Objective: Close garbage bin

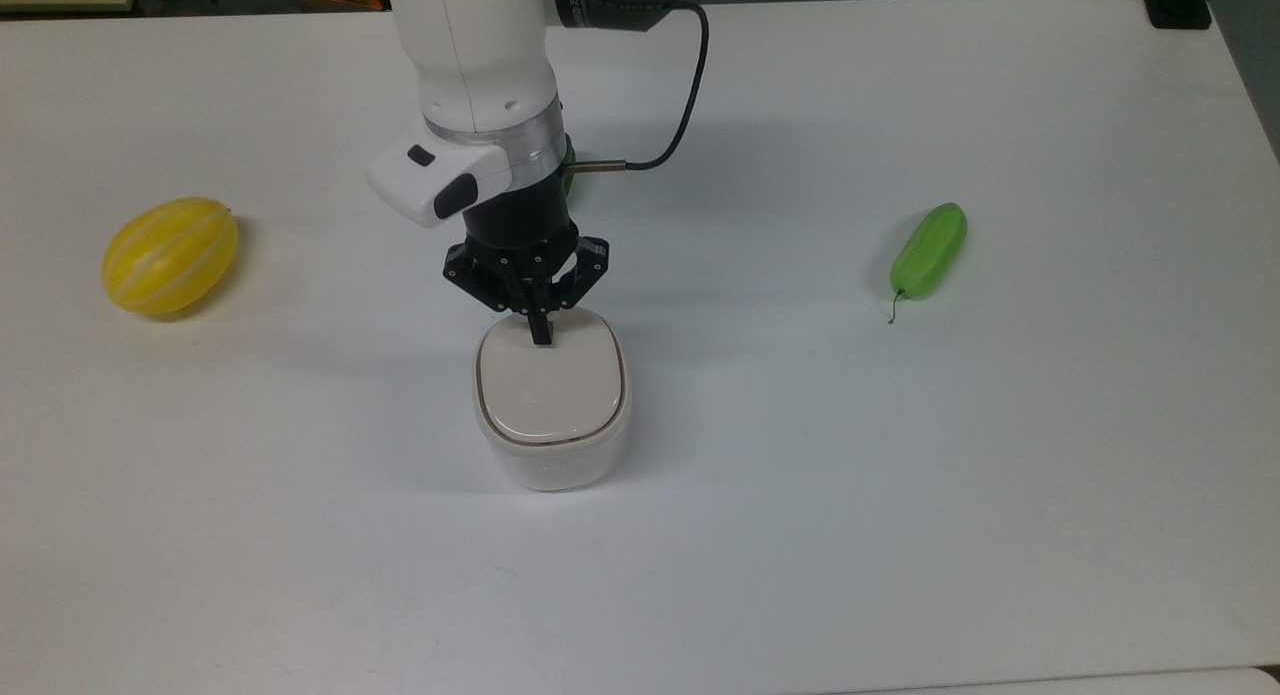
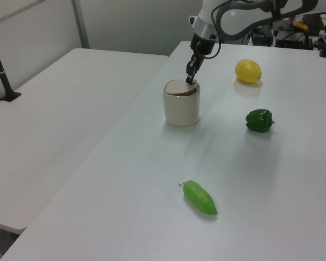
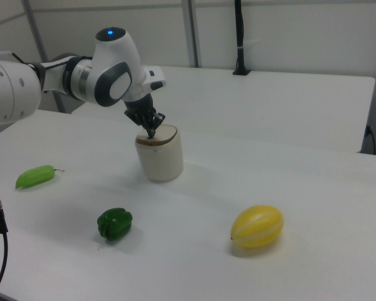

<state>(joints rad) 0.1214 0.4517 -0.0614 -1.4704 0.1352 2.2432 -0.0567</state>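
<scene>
The white garbage bin [image 1: 552, 445] [image 2: 181, 110] [image 3: 159, 160] stands mid-table. Its beige lid [image 1: 552, 387] [image 2: 180, 88] [image 3: 159, 135] lies nearly flat on the rim, with a thin dark gap around its edge. My gripper [image 1: 541, 337] [image 2: 188, 80] [image 3: 151, 132] is shut, and its black fingertips press down on the lid's far edge in the top view, away from the hinge side. Nothing is held between the fingers. No black button shows on the bin.
A yellow melon [image 1: 170, 254] [image 2: 248, 70] [image 3: 257, 227] lies at the top view's left. A green cucumber-like vegetable [image 1: 929, 249] [image 2: 200, 197] [image 3: 34, 176] is at the top view's right. A green pepper [image 2: 259, 120] [image 3: 114, 224] sits behind the arm. The gripper cable [image 1: 686, 85] loops above.
</scene>
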